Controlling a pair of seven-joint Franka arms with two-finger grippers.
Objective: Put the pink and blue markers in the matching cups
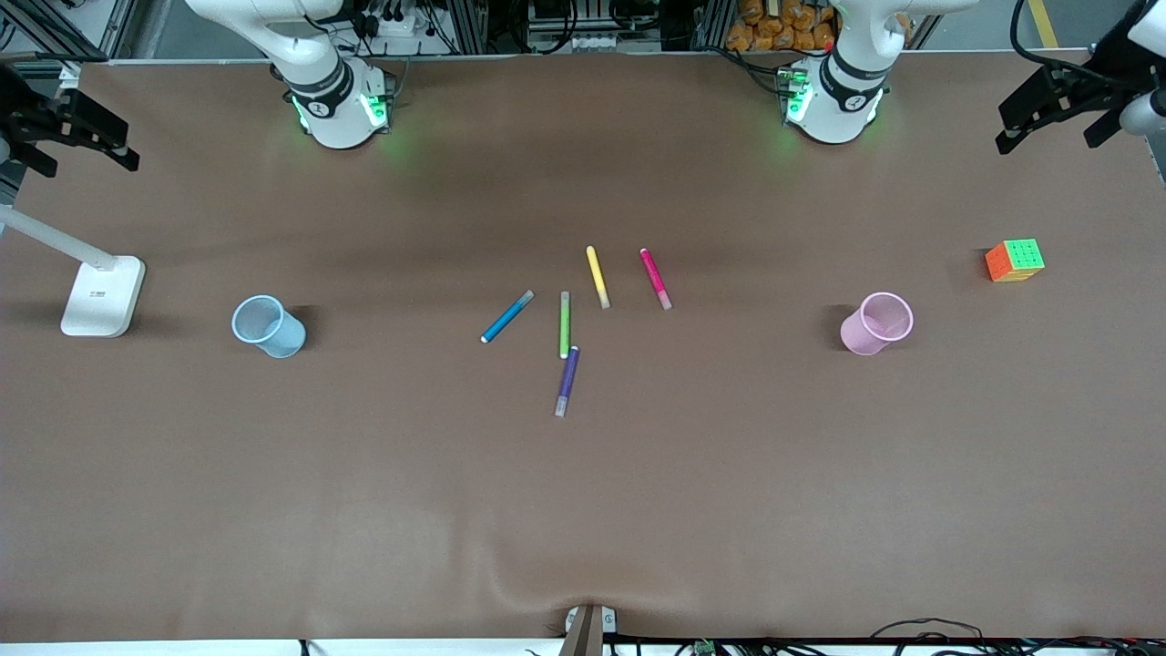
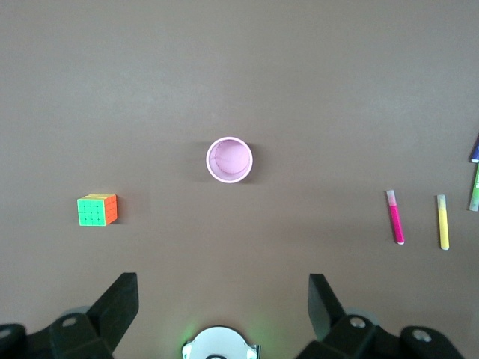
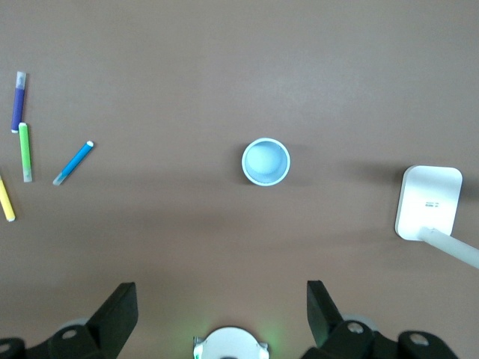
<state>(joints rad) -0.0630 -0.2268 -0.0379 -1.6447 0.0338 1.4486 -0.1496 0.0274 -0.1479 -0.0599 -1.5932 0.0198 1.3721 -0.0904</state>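
A: so where's everything sitting? pink marker [image 1: 655,278] and blue marker [image 1: 506,317] are both flat on the table [image 1: 583,510] mid-spread, pink one nearer the left arm's end, blue one nearer the right arm's end

B: yep, and the axes matter. In the front view pink runs roughly 11 to 5 o'clock, blue more like 1 to 7. Pink cup [image 1: 877,322] stands upright out toward the left arm's end, blue cup [image 1: 267,325] toward the right arm's

A: grippers?

B: left gripper [image 2: 223,303] hangs high over the pink cup's end, right gripper [image 3: 221,307] over the blue cup's, both with jaws spread wide, nothing in them. I'd guess each arm takes its own colour

A: yellow marker [image 1: 597,276], green marker [image 1: 564,324] and purple marker [image 1: 567,380] crowd between them though
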